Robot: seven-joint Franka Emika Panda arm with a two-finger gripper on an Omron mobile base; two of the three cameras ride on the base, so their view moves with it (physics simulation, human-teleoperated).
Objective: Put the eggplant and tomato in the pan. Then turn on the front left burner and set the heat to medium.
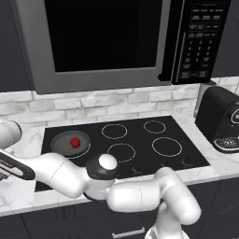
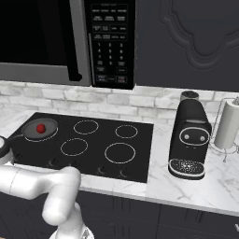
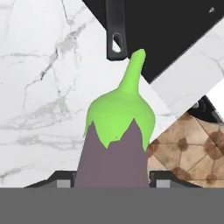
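1. Two dark fingertips rise at the bottom of the hand view, one on each side of the eggplant; the gripper is partly closed and clamps the purple body between them.
2. The eggplant's green stem cap points away from the hand, its tip reaching toward the looped end of the pan's black handle.
3. Under the held eggplant lies the white marble counter, with the corner of the black cooktop beyond it and a patch of brown tiled floor off to one side.
4. In the left base view, the pan sits on the cooktop's near left ring, and the tomato lies inside it.
5. The front left burner shows in the right base view as a white ring around the pan.
6. Farther right on the counter stands a black coffee machine, with a paper towel roll just beside it.
7. Above, at the back, hangs the microwave.
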